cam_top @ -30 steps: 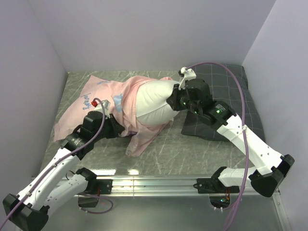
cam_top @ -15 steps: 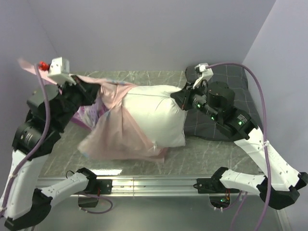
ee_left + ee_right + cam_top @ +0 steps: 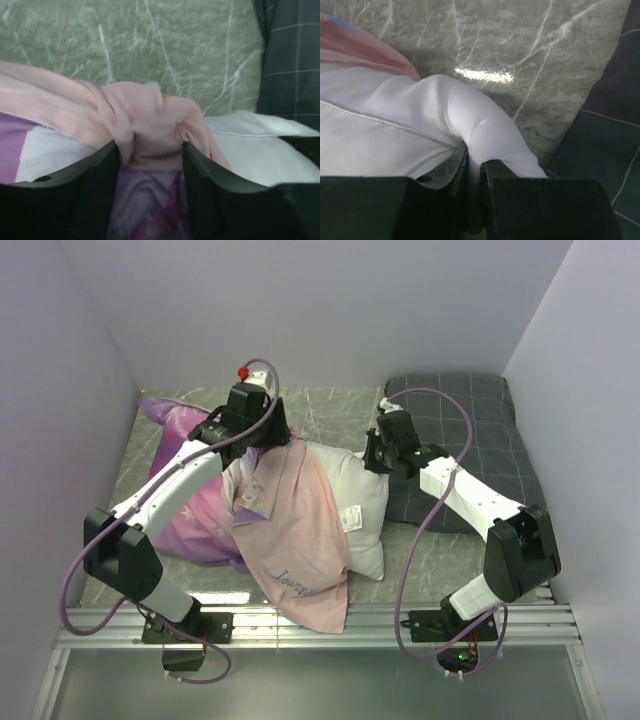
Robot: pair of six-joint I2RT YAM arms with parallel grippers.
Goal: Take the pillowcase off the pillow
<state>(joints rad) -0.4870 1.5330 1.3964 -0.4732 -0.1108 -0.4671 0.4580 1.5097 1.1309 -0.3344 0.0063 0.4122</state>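
Left gripper: My left gripper (image 3: 150,160) is opening around a bunched fold of the pillowcase (image 3: 145,117). The pink lining is uppermost, with purple print showing lower down between the fingers.
Right gripper: My right gripper (image 3: 474,200) is pinched tight on a corner of the pillow (image 3: 395,125). A ridge of white fabric rises out of the closed fingers.
Pillow: Seen from above, the white pillow lies flat across the middle of the table (image 3: 440,555). Its right half is bare, and its right edge is against the dark grey pillow (image 3: 480,430).
Pillowcase: The pink lining drapes across the pillow's left half and trails to the near edge. The purple printed side is spread on the table to the left.
What changed: Half a second ago my left gripper was raised high at the far left, with the case stretched taut off a lifted pillow. Now it has swung to the far middle of the table. The case has gone slack and the pillow has dropped flat.
Meaning: I judge the case mostly peeled back. The pillow's left end is hidden under the fabric, so I cannot tell if it is fully free.
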